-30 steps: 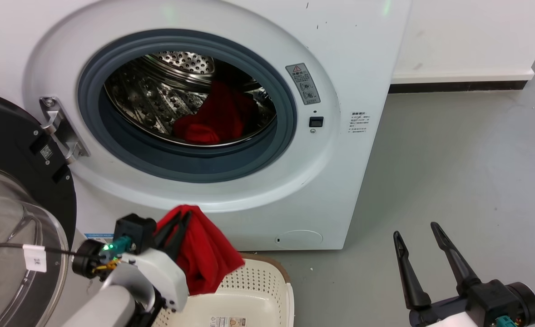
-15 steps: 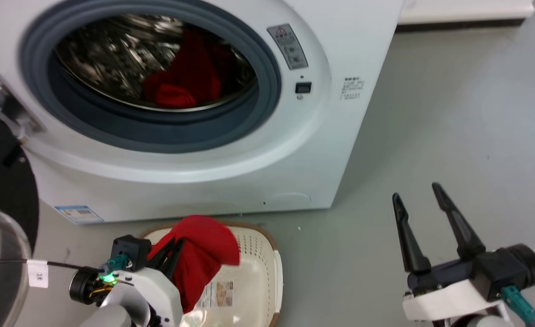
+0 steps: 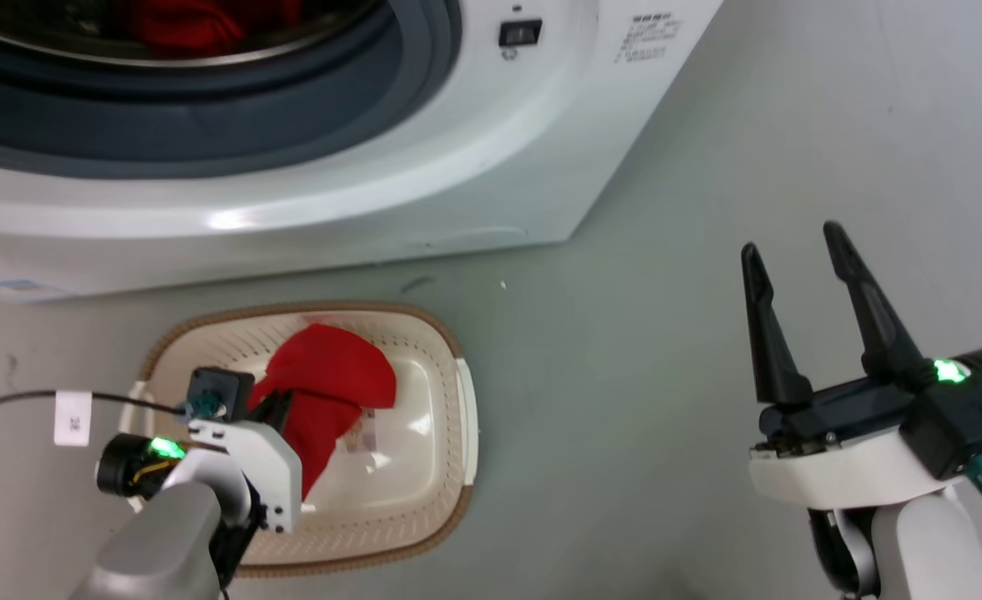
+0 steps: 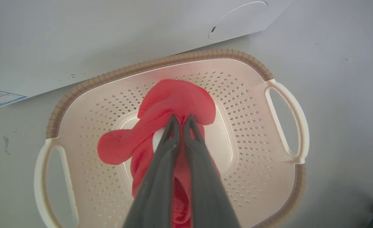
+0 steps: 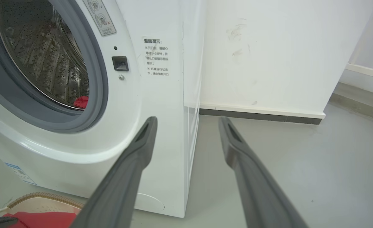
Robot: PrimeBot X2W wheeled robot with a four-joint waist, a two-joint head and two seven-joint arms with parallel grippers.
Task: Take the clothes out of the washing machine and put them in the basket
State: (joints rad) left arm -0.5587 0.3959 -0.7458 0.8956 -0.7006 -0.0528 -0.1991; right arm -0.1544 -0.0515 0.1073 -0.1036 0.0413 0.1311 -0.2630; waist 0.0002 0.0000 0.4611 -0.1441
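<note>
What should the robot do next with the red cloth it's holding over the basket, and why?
Probably open the left gripper and let go. It is pinched shut on the red garment, which hangs right over the middle of the basket, so it should drop inside. More red clothes wait in the washing machine.

From my remote seat I see soft, matt red cloth (image 4: 177, 98); a smooth cream plastic basket (image 4: 246, 95), brown rim (image 4: 186, 57) ribbed; the washing machine (image 3: 424, 175) glossy white, its drum (image 5: 47, 63) perforated steel.
</note>
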